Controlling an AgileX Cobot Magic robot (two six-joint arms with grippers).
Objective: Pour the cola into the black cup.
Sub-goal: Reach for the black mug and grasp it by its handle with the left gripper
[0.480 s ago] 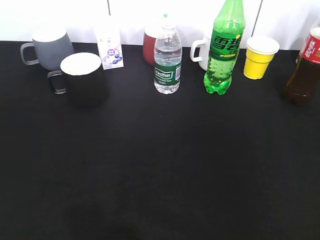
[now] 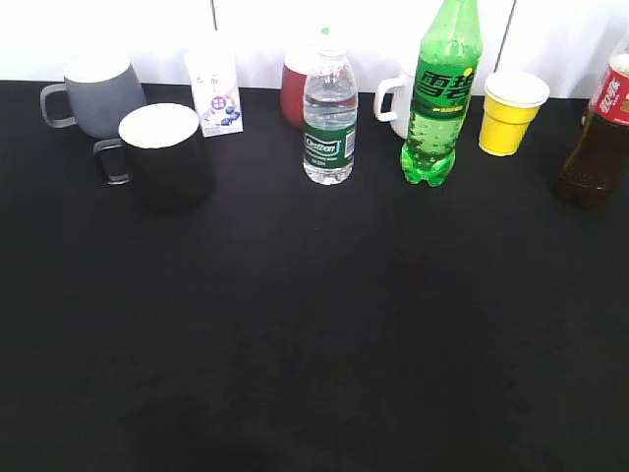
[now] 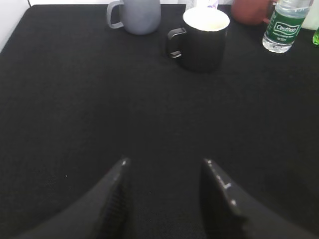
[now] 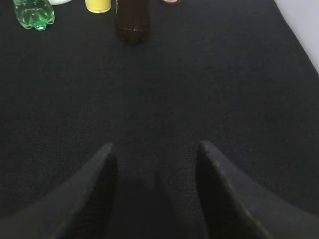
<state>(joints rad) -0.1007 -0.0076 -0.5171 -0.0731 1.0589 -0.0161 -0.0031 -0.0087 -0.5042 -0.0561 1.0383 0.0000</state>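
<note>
The cola, a clear bottle of dark liquid with a red label, stands at the far right edge of the exterior view, partly cut off. Its base shows at the top of the right wrist view. The black cup, white inside with its handle to the left, stands at the back left. It also shows in the left wrist view. My left gripper is open and empty, well short of the cup. My right gripper is open and empty, well short of the cola. Neither gripper shows in the exterior view.
Along the back stand a grey mug, a white carton, a dark red mug, a water bottle, a green soda bottle, a white mug and a yellow paper cup.
</note>
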